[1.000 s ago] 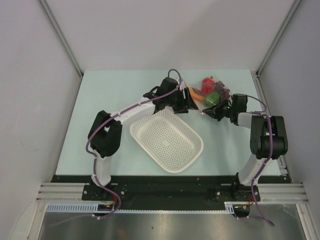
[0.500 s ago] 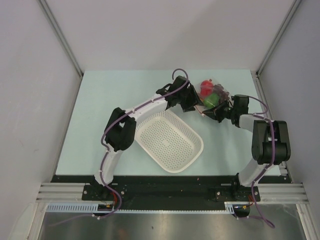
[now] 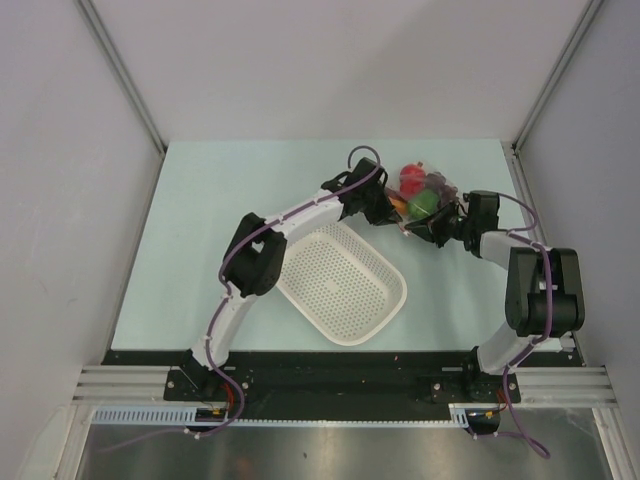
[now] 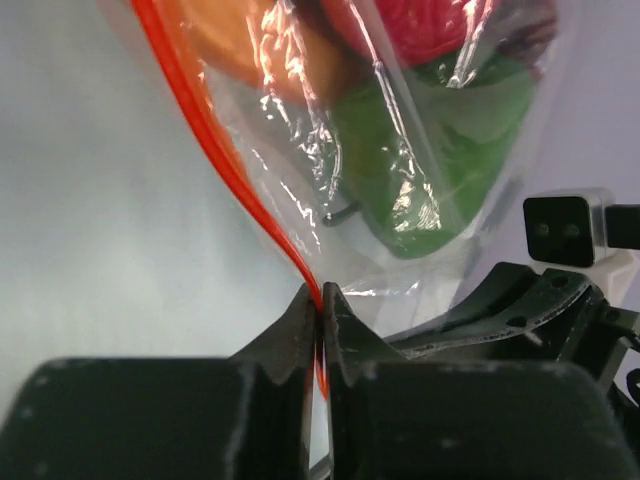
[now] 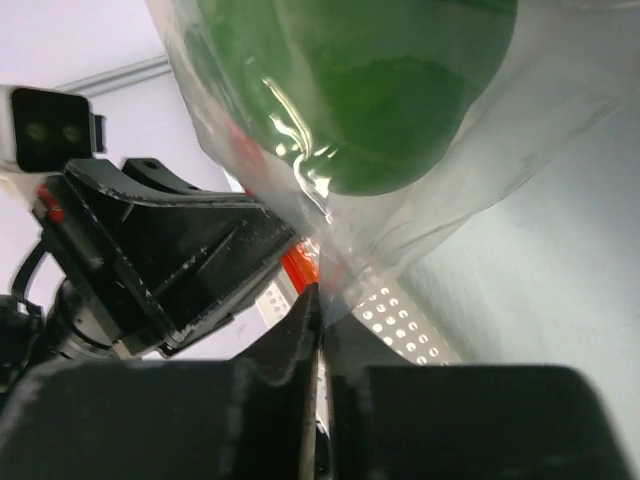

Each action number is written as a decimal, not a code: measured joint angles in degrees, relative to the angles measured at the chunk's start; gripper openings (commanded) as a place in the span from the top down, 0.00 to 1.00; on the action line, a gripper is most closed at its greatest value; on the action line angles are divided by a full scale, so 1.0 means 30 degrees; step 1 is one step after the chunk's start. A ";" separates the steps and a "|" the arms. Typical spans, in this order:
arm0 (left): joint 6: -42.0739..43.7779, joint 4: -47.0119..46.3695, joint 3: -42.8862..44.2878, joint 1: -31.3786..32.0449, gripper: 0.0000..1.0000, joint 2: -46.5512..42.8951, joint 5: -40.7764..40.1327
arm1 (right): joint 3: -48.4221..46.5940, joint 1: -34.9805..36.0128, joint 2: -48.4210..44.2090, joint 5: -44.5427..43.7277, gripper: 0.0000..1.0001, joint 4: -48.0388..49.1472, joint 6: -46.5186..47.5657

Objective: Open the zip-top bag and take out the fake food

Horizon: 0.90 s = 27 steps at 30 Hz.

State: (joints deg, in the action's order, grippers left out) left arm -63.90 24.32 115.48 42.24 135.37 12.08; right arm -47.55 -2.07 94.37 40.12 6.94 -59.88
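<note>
The zip-top bag (image 3: 422, 190) lies at the back right of the table, clear and crinkly, with fake food inside: a red fruit (image 3: 412, 176), a green pepper (image 3: 423, 203) and dark grapes (image 3: 438, 184). My left gripper (image 3: 388, 212) is shut on the bag's orange-red zipper strip (image 4: 240, 190); in the left wrist view the strip runs down between the jaws (image 4: 321, 300). An orange piece (image 4: 250, 40) and the green pepper (image 4: 440, 170) show through the plastic. My right gripper (image 3: 427, 230) pinches the clear plastic (image 5: 322, 296) just below the green pepper (image 5: 360, 90), close to the left gripper (image 5: 170, 260).
A white perforated basket (image 3: 340, 285) sits in front of the bag, between the two arms, its rim (image 5: 400, 322) to the left and front of the right fingers. Grey walls close in the table at the back and both sides.
My left arm has swung right to the bag's zipper edge and its jaws have closed on the strip. The right gripper has stayed at the bag's near corner.
</note>
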 measured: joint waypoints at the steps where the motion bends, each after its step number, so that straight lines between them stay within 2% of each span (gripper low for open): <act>1: -0.0007 -0.0051 0.0168 -0.0007 1.00 0.0036 0.0109 | 0.0029 0.0000 -0.0044 0.0007 0.80 -0.0029 0.0000; 2: 0.0124 -0.0138 0.0277 -0.0015 1.00 0.0058 0.0189 | 0.0058 -0.0029 -0.0117 0.0029 0.72 -0.0058 -0.0015; 4: 0.0430 -0.0685 0.0291 -0.0051 1.00 0.0051 0.0590 | 0.0182 -0.0131 -0.0364 0.0197 0.66 -0.0160 -0.0066; 5: 0.0517 -0.1027 0.0248 -0.0066 1.00 0.0051 0.0809 | 0.0226 -0.0168 -0.0437 0.0291 0.57 -0.0182 -0.0168; 8: 0.0838 -0.2820 -0.0663 -0.0146 1.00 -0.0175 0.1756 | 0.0321 -0.0357 -0.0474 0.0736 0.48 -0.0277 -0.0495; 13: 0.0627 -0.5610 -0.2696 -0.0284 1.00 -0.0597 0.3096 | 0.0940 -0.0554 -0.0474 0.1377 0.50 0.0291 -0.1486; 15: 0.0342 -0.6594 -0.3228 -0.0313 1.00 -0.0627 0.3446 | 0.1413 -0.0605 -0.0474 0.1515 0.63 0.0801 -0.2069; 17: 0.0138 -0.7380 -0.3548 -0.0364 1.00 -0.0634 0.3745 | 0.1872 -0.0627 -0.0466 0.1639 0.68 0.1246 -0.2535; 27: -0.0226 -0.8998 -0.5093 -0.0823 1.00 -0.1574 0.4299 | 0.2710 -0.1341 -0.0641 0.1778 0.66 0.1894 -0.3133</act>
State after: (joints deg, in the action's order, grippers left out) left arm -64.58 -2.68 100.20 39.77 130.65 24.97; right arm -39.42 -6.09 92.44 45.45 12.62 -69.28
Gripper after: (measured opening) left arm 0.011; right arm 0.334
